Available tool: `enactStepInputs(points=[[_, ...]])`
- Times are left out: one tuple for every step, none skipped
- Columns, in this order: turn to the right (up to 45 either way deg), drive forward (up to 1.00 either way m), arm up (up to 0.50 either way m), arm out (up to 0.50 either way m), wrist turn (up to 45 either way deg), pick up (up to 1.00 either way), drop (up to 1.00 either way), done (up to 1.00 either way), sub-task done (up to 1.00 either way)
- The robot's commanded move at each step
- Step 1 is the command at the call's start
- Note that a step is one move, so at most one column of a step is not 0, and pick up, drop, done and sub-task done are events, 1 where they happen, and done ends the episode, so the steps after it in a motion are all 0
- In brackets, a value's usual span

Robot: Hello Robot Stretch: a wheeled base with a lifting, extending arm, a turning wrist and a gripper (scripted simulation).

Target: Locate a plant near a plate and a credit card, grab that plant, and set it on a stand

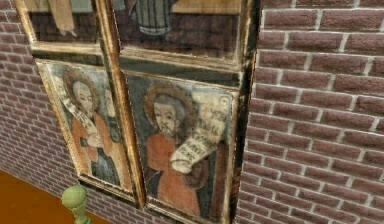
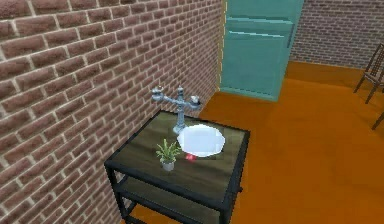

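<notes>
Arm side view: a low dark table is standing against the brick wall, and the plant is sitting on its near part, toward the view's left. It is a small spray of thin green leaves in a little grey pot, standing upright. A white plate is lying just beside it to the view's right. A small red flat thing, likely the credit card, is resting at the plate's near edge. A grey metal candle holder is standing behind the plate, near the wall. A teal door is showing farther back, and a dark chair is at the right edge on the orange floor. Forward view: painted panels with robed figures are hanging on the brick, and a pale green knob is poking up at the bottom. Claw state: cannot tell whether apart or together. Handling, judged: the plant is looking light, with a stiff, possibly smooth pot and soft leaves that bend and give no purchase. Take it low on the pot's sides, beneath the foliage, coming in from the side away from the plate. It could tip if nudged high.
</notes>
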Motion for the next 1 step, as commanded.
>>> enactStepInputs(points=[[0.0, 0.00, 0.22, 0.00, 0.0, 0.00, 0.00, 0.00, 0.00]])
